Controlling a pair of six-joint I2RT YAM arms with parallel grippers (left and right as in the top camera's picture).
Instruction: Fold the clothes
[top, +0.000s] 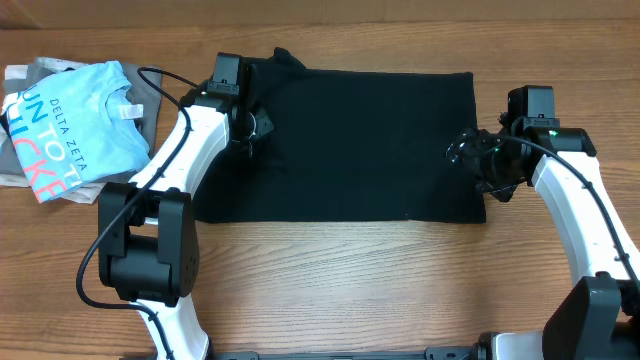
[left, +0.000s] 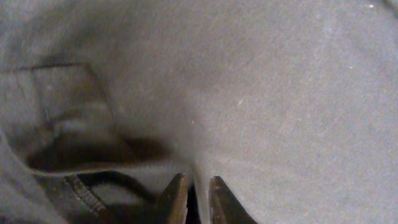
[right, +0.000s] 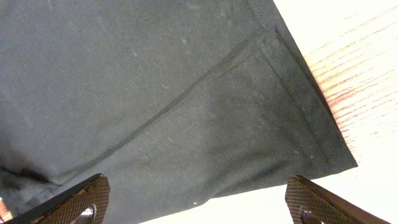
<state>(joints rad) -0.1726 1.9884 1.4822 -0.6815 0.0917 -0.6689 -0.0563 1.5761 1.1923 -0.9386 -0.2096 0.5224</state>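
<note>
The black T-shirt (top: 360, 145) lies flat on the wooden table as a wide rectangle, with a sleeve tip sticking up at its top left. My left gripper (top: 255, 125) is on the shirt's left part. In the left wrist view its fingers (left: 193, 199) are nearly closed, pinching a raised fold of the black fabric (left: 261, 93). My right gripper (top: 462, 152) hovers over the shirt's right edge. In the right wrist view its fingers (right: 196, 205) are wide apart and empty above the hemmed corner (right: 155, 93). The neck tag is hidden.
A light-blue "DELTA ZETA" T-shirt (top: 70, 125) lies on a grey folded shirt (top: 152, 100) at the table's far left, close to my left arm. Bare wooden table (top: 380, 280) runs in front of the black shirt and shows beyond its corner (right: 360, 74).
</note>
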